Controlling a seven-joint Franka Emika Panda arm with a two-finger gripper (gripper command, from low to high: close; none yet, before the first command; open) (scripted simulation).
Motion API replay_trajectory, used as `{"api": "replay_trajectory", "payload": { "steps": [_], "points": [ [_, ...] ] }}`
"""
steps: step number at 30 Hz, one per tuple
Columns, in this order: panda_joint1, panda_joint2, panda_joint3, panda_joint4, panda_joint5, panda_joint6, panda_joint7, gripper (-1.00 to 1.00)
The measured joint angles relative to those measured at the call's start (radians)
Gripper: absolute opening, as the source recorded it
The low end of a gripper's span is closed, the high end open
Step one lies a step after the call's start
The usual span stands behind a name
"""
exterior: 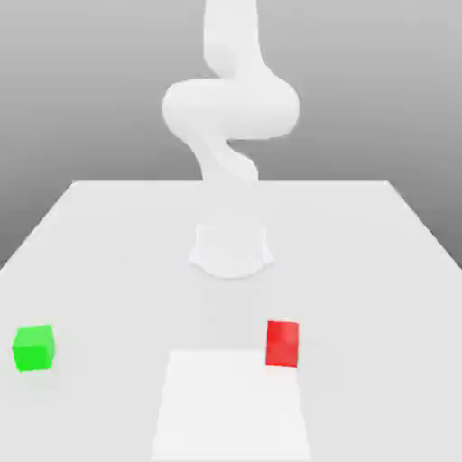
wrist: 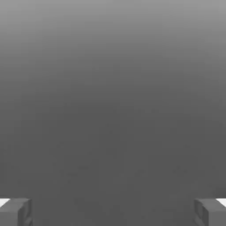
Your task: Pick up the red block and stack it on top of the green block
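Observation:
The red block [exterior: 282, 344] rests on the pale table [exterior: 108, 262], a little to the exterior view's right of centre and near the front. Far to the exterior view's left, at about the same depth, sits the green block [exterior: 33, 348]. The two cubes are well apart. In the hand view my gripper [wrist: 113, 212] is open: its two grey fingertips [wrist: 15, 212] stand wide apart with nothing between them, and only plain grey lies beyond.
The white arm [exterior: 230, 108] rises from its round base [exterior: 232, 250] at the table's middle back. A pale rectangular shape [exterior: 230, 406] lies at the front centre, its far right corner next to the red block.

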Motion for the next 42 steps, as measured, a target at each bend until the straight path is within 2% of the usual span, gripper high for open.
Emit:
{"api": "replay_trajectory", "payload": {
  "steps": [9,16,21,25,26,33,37,42],
  "points": [
    [0.048,0.253,0.054,-0.291,0.076,0.207,0.088,0.0],
    [0.074,0.501,0.154,-0.535,0.076,0.409,0.22,0.0],
    [0.074,0.76,0.162,-0.567,-0.03,0.61,0.334,0.0],
    [0.15,0.885,0.065,-0.554,-0.121,0.718,0.403,0.0],
    [0.17,0.908,0.044,-0.552,-0.129,0.738,0.41,-1.0],
    [0.171,0.91,0.042,-0.552,-0.134,0.74,0.414,-1.0],
    [0.141,0.809,0.093,-0.563,-0.054,0.653,0.353,-1.0],
    [0.161,0.663,0.091,-0.585,0.005,0.528,0.315,-1.0]
  ]
}}
